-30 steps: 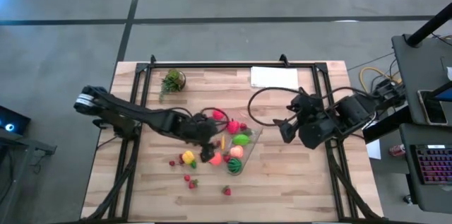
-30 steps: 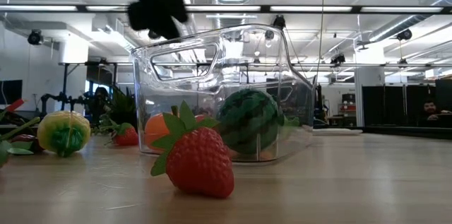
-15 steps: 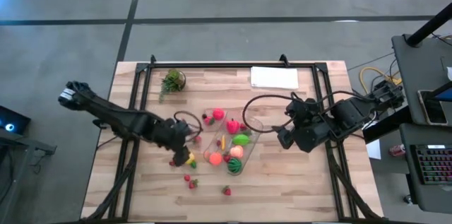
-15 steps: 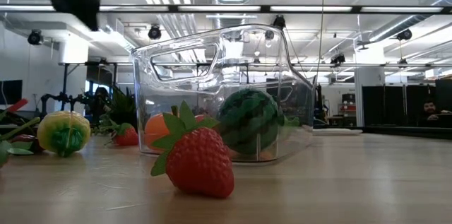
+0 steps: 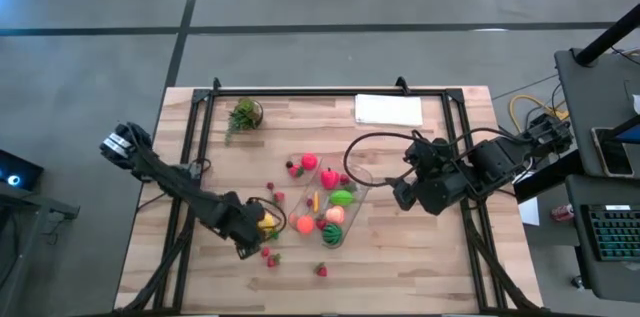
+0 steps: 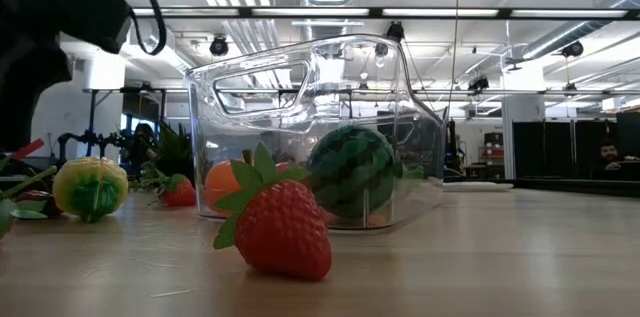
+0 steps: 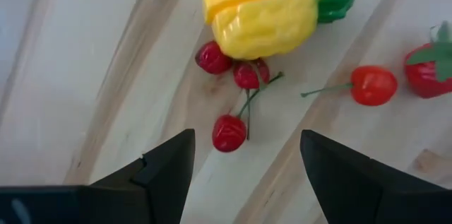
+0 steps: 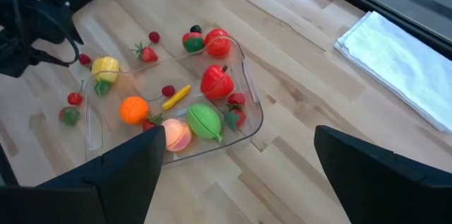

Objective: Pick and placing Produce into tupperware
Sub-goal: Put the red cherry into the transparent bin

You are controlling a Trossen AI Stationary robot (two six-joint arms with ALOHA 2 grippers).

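Left gripper [image 7: 244, 160] hangs with jaws spread, nothing held, above cherries [image 7: 236, 104] beside yellow fruit [image 7: 261, 12], lower-left of the high view; we read it as lining up a pick. Tupperware [image 5: 352, 202] centre, part-filled.

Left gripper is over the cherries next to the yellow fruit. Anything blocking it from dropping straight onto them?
Nothing visible does. The left gripper is open above the cherries, with only bare table between its fingers and them. The yellow fruit lies right against the far cherries, so a wide close might nudge it.
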